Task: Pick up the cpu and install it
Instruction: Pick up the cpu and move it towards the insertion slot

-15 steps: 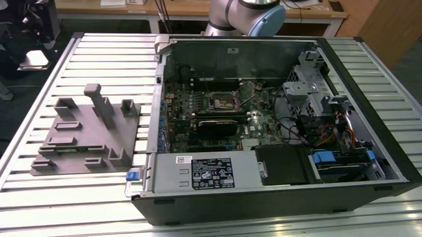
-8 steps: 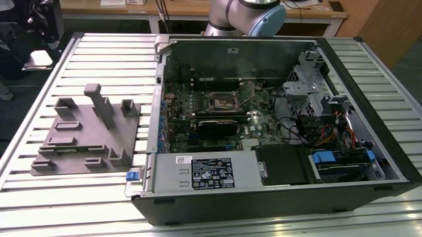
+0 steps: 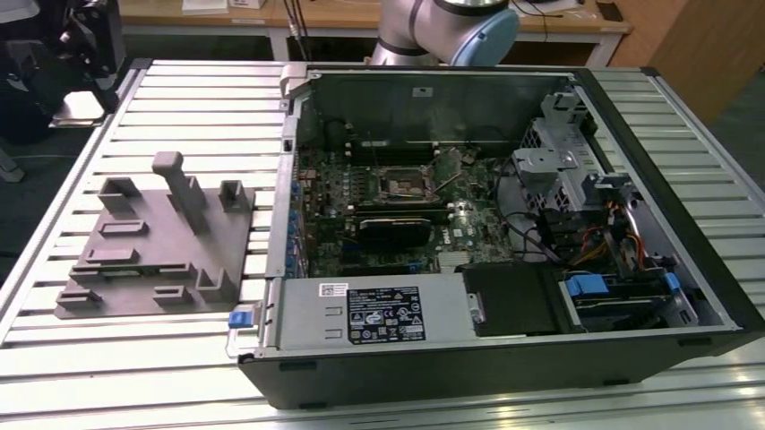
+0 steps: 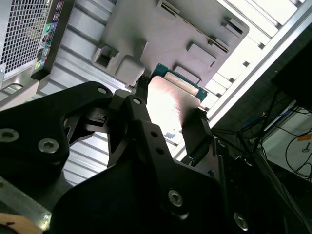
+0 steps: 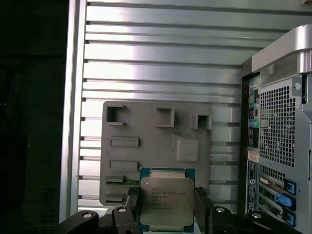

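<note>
The cpu (image 5: 167,197) is a small square chip with a pale silver top and a green rim. It is held up in the air between my gripper's (image 5: 166,210) two black fingers (image 5: 130,207), high above the grey moulded tray (image 5: 156,146). In the second wrist view the same cpu (image 4: 171,100) glares bright inside the gripper (image 4: 170,109), which is shut on its edges. In the exterior view, the arm (image 3: 449,27) stands behind the open computer case (image 3: 502,358). The square socket (image 3: 404,184) sits on the motherboard inside the case.
The grey tray (image 3: 156,242) with upright blocks lies on the slatted metal table (image 3: 179,98) at the exterior view's left of the case. A black ribbed block (image 3: 400,228), drive cages (image 3: 562,152) and cables crowd the case. The case's rear panel (image 5: 278,146) stands beside the tray.
</note>
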Robot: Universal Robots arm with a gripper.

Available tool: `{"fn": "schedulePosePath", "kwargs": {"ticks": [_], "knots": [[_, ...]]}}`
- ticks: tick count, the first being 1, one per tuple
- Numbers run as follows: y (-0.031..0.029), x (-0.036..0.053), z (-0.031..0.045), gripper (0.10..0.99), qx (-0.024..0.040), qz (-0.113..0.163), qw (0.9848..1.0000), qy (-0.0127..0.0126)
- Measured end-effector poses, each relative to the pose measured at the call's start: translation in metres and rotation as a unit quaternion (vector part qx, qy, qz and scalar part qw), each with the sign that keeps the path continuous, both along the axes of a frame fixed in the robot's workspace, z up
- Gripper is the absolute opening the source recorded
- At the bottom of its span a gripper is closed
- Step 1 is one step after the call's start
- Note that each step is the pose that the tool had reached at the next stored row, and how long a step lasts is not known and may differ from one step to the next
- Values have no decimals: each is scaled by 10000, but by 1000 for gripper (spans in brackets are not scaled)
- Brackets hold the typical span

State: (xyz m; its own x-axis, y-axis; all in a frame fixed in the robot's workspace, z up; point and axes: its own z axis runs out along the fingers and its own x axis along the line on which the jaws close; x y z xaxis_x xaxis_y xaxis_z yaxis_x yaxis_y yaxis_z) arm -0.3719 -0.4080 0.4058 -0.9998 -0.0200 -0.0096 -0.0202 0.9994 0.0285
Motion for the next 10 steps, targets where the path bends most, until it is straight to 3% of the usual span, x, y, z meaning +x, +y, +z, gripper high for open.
{"fn": "schedulePosePath", "kwargs": {"ticks": [10], "knots": [[0, 109, 0, 533, 0, 0, 10000, 0]]}}
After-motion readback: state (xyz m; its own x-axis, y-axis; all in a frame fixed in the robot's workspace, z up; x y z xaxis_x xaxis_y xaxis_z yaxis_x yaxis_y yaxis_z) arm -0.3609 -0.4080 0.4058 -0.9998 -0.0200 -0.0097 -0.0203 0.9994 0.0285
